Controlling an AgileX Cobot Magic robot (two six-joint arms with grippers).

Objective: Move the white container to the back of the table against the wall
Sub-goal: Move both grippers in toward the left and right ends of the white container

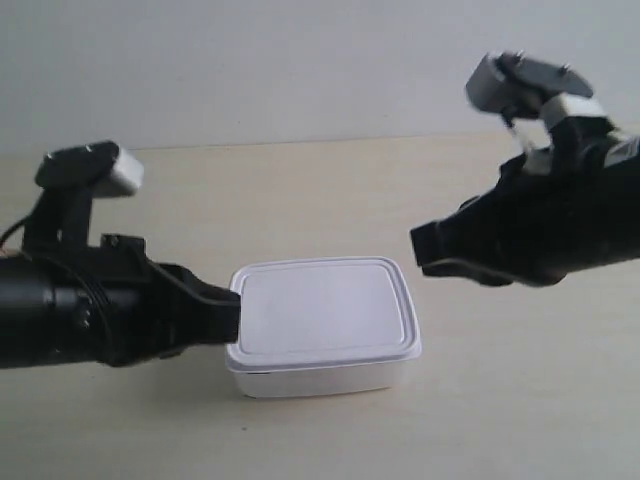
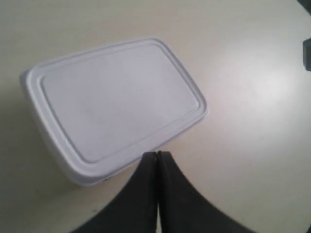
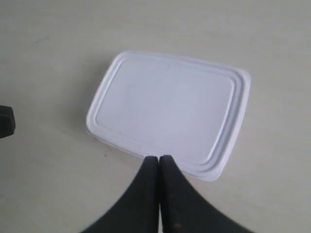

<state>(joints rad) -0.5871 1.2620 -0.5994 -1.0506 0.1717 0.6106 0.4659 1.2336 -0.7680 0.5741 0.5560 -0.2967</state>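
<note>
My left tool (image 2: 157, 154), pinched closed and empty, sits at the lid edge of the small white rectangular plastic container (image 2: 116, 107). My right tool (image 3: 158, 158), likewise closed, hangs by its rim. The container rests on the pale beige wood-grain bench (image 1: 500, 400), well short of the plain grey-white wall (image 1: 300, 60).

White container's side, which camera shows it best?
The exterior view: the white container shows its front wall under the lid. The left wrist view shows a sliver of wall; the right wrist view mostly lid.
</note>
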